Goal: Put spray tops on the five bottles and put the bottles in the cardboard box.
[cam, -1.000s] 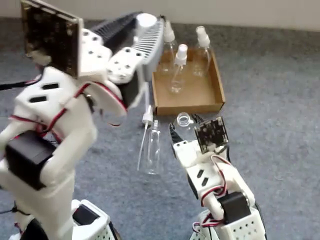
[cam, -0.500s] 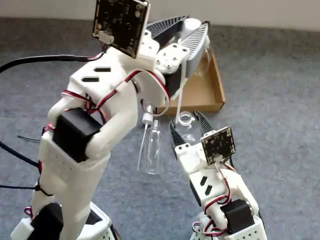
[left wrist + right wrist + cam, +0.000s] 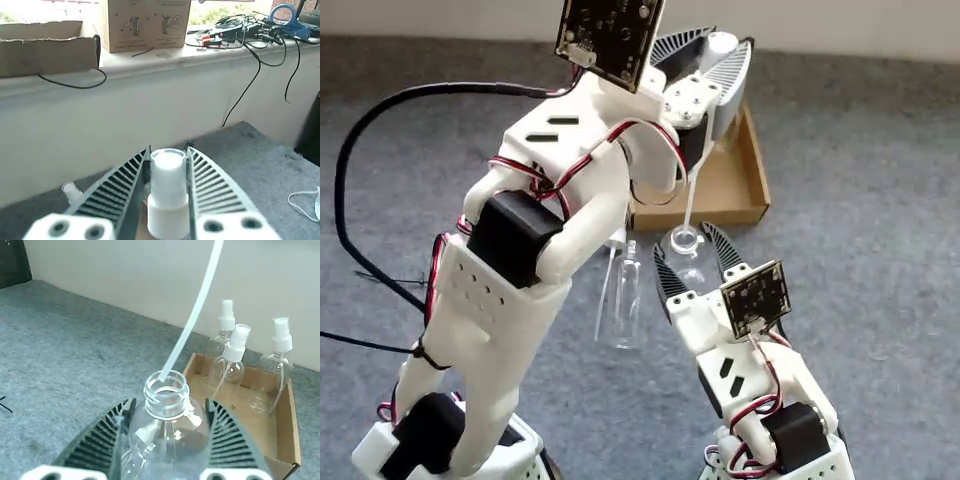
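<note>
One tube (image 3: 192, 315) from the spray top (image 3: 167, 190) meets the upright bottle's (image 3: 165, 440) mouth.

held spray top (image 3: 167, 195): white, stood upright in the left gripper's (image 3: 167, 150) jaws; its thin tube hung down to the open bottle's mouth
open bottle (image 3: 167, 432): clear, upright, clamped by the right gripper (image 3: 169, 402)
lying bottle (image 3: 628, 300): clear, uncapped, lay on the tabletop (image 3: 880, 260) just left
loose spray top (image 3: 607, 285): lay alongside the lying bottle
capped bottles (image 3: 227, 362): three stood in the far cardboard box (image 3: 735, 195)
</note>
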Motion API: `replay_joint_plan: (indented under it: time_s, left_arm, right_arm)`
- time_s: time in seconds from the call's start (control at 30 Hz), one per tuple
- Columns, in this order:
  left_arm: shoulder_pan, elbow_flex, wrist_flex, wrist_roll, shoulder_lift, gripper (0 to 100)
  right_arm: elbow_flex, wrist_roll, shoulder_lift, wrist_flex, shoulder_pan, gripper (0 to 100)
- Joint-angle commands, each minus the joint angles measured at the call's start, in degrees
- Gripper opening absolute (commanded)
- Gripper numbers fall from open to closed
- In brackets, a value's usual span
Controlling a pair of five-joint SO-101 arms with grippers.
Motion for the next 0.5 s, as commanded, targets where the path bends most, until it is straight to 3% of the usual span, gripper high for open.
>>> replay_joint_plan:
  time_s: [0.0, 0.3, 0.47]
  left_arm:
    - [0.84, 3.82, -0.97, 0.18, -0.48, 3]
    - [0.75, 9.89, -0.62, 0.18, -1.01, 3]
    - [2.42, 13.14, 2.46, 0.18, -7.60, 3]
  right_arm:
    - [-0.57, -0.35, -0.31, 0.48, -0.40, 10.1]
    - [-0.66, -0.35, -0.31, 3.30, -0.40, 10.1]
    - [-0.66, -0.35, -0.22, 3.30, -0.40, 10.1]
